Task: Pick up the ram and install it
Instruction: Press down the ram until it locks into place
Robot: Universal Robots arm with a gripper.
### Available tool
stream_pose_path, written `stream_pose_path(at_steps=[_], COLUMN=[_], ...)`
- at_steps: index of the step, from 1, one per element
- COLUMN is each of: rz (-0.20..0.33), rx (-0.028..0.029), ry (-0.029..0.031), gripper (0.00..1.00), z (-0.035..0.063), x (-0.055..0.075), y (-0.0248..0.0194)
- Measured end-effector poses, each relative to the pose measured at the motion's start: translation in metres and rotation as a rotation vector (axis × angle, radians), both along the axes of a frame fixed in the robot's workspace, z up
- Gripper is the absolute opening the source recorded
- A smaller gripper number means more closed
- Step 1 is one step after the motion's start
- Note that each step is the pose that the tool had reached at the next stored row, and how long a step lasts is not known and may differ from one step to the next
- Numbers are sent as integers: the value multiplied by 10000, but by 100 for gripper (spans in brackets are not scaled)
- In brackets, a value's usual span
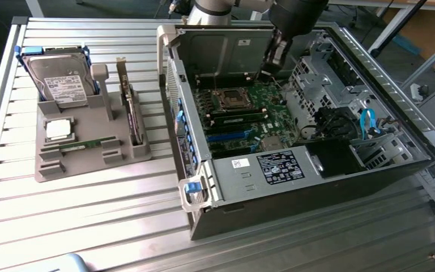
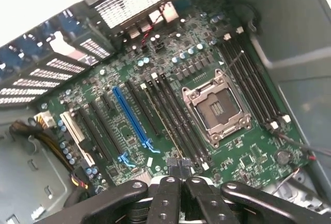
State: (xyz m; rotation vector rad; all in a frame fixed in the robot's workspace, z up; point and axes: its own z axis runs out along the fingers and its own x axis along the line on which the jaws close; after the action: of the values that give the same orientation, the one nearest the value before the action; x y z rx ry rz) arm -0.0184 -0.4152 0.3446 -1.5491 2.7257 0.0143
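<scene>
Inside the open computer case [image 1: 293, 164], the gripper [image 2: 177, 178] hung with fingers together over the motherboard, while the ram [image 1: 81, 144] lay on the desk's grey holder toward eight o'clock, long axis nine-to-three.

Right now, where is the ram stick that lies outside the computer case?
On the exterior view's left, the ram stick lies flat on the grey holder, beside the silver processor chip.

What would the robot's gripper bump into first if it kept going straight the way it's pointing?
Most likely the green motherboard inside the computer case. The shut gripper points down at it, near the long memory slots beside the empty processor socket. Exact depth is hard to judge.
</scene>
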Motion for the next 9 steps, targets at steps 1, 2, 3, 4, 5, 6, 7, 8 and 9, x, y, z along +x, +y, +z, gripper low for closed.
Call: stream_pose_path(at_steps=[1,2,3,4,5,6,7,8,9], rz=[-218,-385,-523,-653,-795,-944,-1088,-1255,-1398], rx=[1,1,1,1,1,1,1,1,1], ry=[1,1,1,2,1,1,1,1,1], gripper=[10,10,10,10,10,10,10,10,10], z=[0,0,0,0,0,0,0,0,0], x=[0,0,0,0,0,0,0,0,0], y=[0,0,0,0,0,0,0,0,0])
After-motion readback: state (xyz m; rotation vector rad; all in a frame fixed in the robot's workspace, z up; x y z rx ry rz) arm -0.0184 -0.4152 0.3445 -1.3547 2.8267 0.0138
